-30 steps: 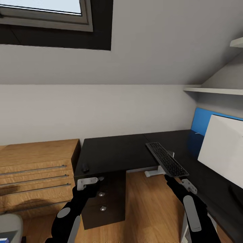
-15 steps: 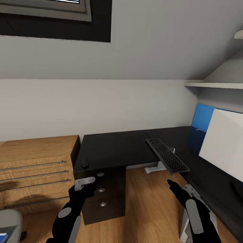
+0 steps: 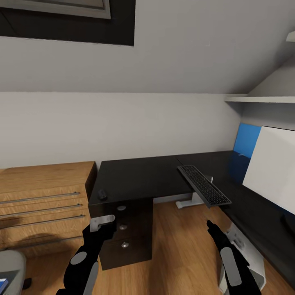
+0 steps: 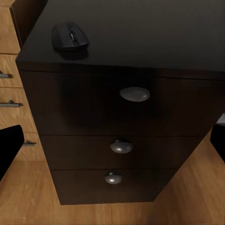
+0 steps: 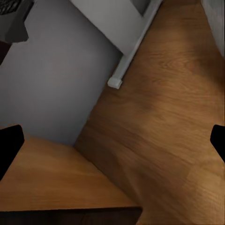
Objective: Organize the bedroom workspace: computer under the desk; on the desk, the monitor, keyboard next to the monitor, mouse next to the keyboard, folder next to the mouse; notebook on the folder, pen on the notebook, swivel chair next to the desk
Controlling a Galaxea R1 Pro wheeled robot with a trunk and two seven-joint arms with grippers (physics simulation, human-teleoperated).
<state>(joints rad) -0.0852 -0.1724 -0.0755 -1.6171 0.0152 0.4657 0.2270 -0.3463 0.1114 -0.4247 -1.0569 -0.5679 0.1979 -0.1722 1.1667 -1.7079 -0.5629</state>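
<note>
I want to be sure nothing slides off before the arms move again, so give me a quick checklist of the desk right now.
1. Keyboard fully supported by the desk: not ok, it juts out past the inner edge over the floor.
2. Mouse on the desk: ok, near the corner above the drawers.
3. Keyboard next to the mouse: not ok, they lie far apart.
4. Right gripper free of the keyboard: ok, it is below it and empty.
5. Left gripper empty: ok, open in front of the drawers.
</note>
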